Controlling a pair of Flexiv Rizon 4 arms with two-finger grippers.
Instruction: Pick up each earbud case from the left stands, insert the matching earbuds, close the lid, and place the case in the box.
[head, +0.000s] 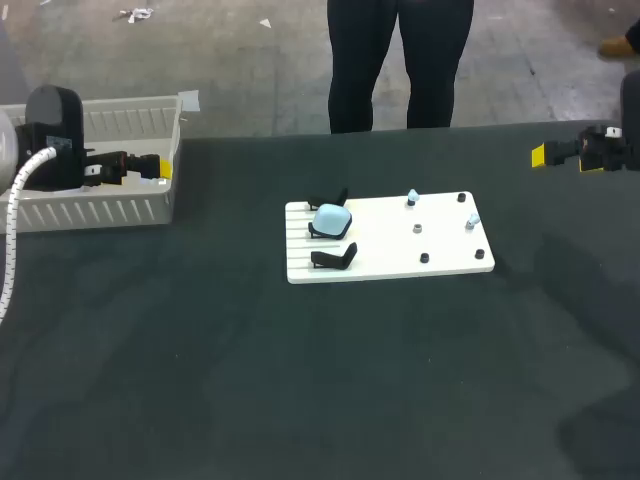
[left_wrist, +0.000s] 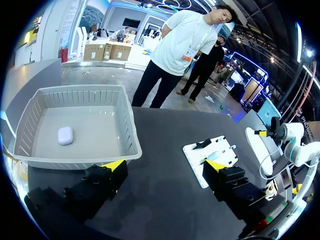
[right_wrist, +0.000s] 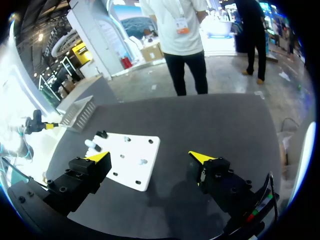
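Note:
A white board (head: 390, 250) lies mid-table with three black stands along its left edge. The middle stand holds a light blue earbud case (head: 331, 218); the far stand (head: 328, 200) and the near stand (head: 334, 259) are bare. Small earbuds (head: 412, 197) sit on pegs on the board's right half. A white case (left_wrist: 65, 135) lies inside the grey box (left_wrist: 125, 125). My left gripper (head: 155, 168) hangs open over the box's right end, holding nothing (left_wrist: 165, 167). My right gripper (head: 545, 155) is open and empty, off the board's far right (right_wrist: 150, 158).
The grey box (head: 90, 212) stands at the table's far left. A person stands just behind the far edge without touching the table. Dark tabletop stretches all around the board (right_wrist: 131, 159).

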